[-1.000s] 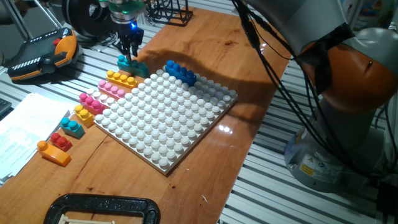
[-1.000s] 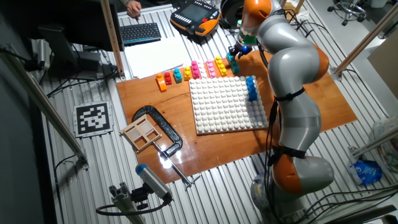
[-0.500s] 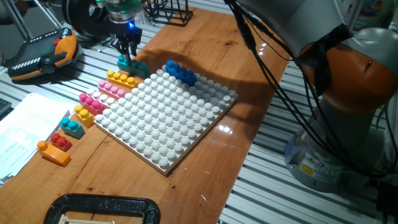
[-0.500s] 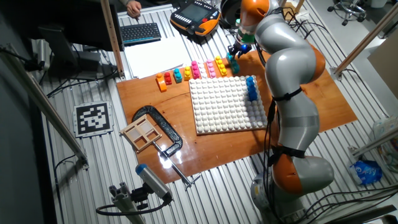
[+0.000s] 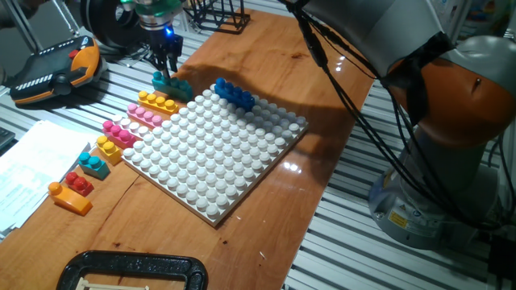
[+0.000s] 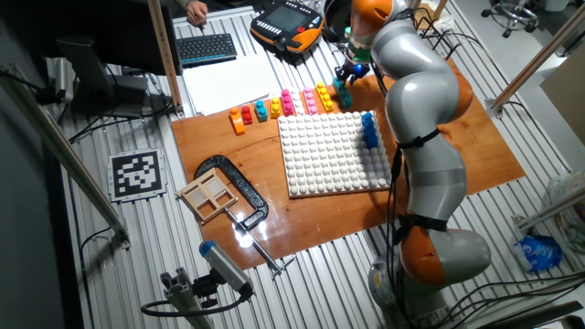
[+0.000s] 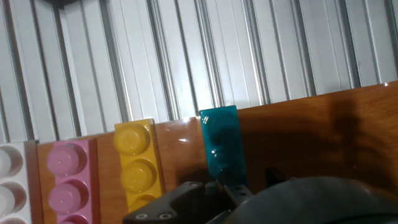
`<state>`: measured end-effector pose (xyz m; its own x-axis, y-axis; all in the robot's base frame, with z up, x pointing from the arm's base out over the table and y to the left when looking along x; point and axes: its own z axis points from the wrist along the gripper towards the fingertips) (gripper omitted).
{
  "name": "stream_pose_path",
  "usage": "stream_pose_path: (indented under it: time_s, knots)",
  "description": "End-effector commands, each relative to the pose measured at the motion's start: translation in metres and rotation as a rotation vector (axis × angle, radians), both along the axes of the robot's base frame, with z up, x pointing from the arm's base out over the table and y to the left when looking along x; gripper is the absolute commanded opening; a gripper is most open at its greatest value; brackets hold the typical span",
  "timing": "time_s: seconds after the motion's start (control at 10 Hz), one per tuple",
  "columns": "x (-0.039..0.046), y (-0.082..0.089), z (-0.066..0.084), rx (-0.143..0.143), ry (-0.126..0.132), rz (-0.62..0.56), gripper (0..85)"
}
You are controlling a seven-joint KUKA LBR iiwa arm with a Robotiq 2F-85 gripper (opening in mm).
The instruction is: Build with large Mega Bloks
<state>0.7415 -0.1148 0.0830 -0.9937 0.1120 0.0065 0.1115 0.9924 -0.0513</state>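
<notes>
My gripper (image 5: 167, 71) stands at the far right end of the brick row, its fingers closed over a teal brick (image 5: 175, 86) that rests on the wooden table. In the hand view the teal brick (image 7: 222, 144) runs up from between my fingertips (image 7: 200, 190). Beside it lie a yellow brick (image 5: 157, 102) and a pink brick (image 5: 147, 117), also in the hand view as yellow (image 7: 138, 165) and pink (image 7: 65, 177). A dark blue brick (image 5: 234, 94) sits on the far edge of the white baseplate (image 5: 218, 153).
More bricks line the baseplate's left side: magenta (image 5: 119, 131), small yellow (image 5: 109, 149), small teal (image 5: 94, 164), red (image 5: 79, 183), orange (image 5: 68, 197). A teach pendant (image 5: 52, 68) and papers (image 5: 28, 169) lie left. A black clamp (image 5: 129, 270) is at the front.
My gripper has stayed still over the teal brick. The bricks have not moved.
</notes>
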Motion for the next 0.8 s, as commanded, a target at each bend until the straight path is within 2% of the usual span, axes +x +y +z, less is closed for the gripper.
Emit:
stream_pose_path:
  time_s: [0.0, 0.2, 0.3, 0.7]
  knots:
    - [0.0000, 0.0002, 0.0000, 0.017, 0.004, 0.025, 34.0]
    - [0.0000, 0.0002, 0.0000, 0.022, 0.005, 0.060, 34.0]
    - [0.0000, 0.0002, 0.0000, 0.027, 0.011, 0.055, 34.0]
    - [-0.0004, 0.0050, -0.0013, 0.024, 0.005, 0.012, 34.0]
